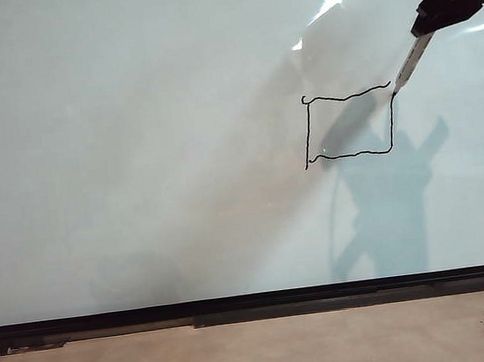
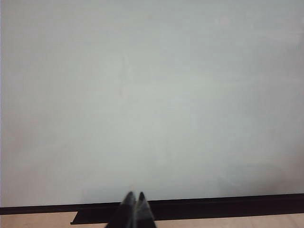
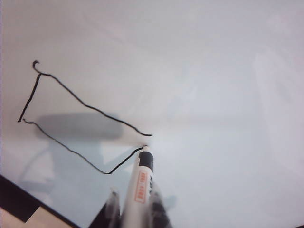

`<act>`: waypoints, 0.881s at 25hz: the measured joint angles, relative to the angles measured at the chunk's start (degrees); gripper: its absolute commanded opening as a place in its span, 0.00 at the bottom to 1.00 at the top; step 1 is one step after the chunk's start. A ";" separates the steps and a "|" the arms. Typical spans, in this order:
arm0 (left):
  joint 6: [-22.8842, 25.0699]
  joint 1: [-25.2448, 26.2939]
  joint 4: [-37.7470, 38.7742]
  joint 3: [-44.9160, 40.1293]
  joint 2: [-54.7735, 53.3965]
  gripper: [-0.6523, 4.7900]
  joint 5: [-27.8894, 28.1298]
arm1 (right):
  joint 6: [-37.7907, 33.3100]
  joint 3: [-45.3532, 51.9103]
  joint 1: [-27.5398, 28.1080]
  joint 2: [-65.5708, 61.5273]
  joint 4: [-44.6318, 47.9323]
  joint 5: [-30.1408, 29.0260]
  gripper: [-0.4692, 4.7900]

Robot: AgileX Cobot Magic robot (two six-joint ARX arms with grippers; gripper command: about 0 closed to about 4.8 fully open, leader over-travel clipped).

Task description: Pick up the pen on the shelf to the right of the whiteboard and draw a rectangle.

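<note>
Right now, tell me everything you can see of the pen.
The pen is a slim white marker with a black collar near its tip and a red-printed label on the barrel. It looks like plastic. The right tool is shut on its rear end, at the upper right of the whiteboard. It slants down and left in the exterior view, its tip at the rectangle's upper right corner, where the outline shows a small gap. Contact with the board is unclear.

right hand [image 1: 434, 21] clamped, arm reaching in from upper right, left hand [image 2: 134, 202] fingertips pressed together, low
</note>
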State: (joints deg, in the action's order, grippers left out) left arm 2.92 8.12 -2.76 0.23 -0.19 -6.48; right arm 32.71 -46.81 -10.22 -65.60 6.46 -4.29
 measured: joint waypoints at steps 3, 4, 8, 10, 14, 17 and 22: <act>0.00 0.00 0.00 0.00 0.00 0.11 0.00 | 0.37 -0.04 -0.61 1.16 0.33 0.83 0.08; 0.00 0.00 0.00 0.00 0.00 0.11 0.00 | 0.37 -0.04 -0.61 1.29 0.33 0.87 0.08; 0.00 0.00 0.00 0.00 0.00 0.11 0.00 | 0.37 -0.07 -0.98 1.29 0.31 1.14 0.08; 0.00 0.00 0.00 0.00 0.00 0.11 0.00 | 0.39 -0.09 -1.16 1.29 0.35 1.33 0.08; 0.00 0.00 0.00 0.00 0.02 0.11 0.00 | 0.35 -0.13 -1.25 1.70 -0.85 2.16 0.08; 0.00 0.00 0.00 0.00 0.02 0.11 0.00 | -0.70 0.57 -1.31 5.60 -5.51 3.08 0.08; 0.00 0.00 0.00 0.00 0.02 0.11 0.00 | -4.79 6.49 -0.94 16.94 -7.45 4.35 0.08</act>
State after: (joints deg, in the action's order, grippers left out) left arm 2.92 8.12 -2.76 0.23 -0.16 -6.48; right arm 27.92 -40.32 -11.16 -48.66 -0.99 0.05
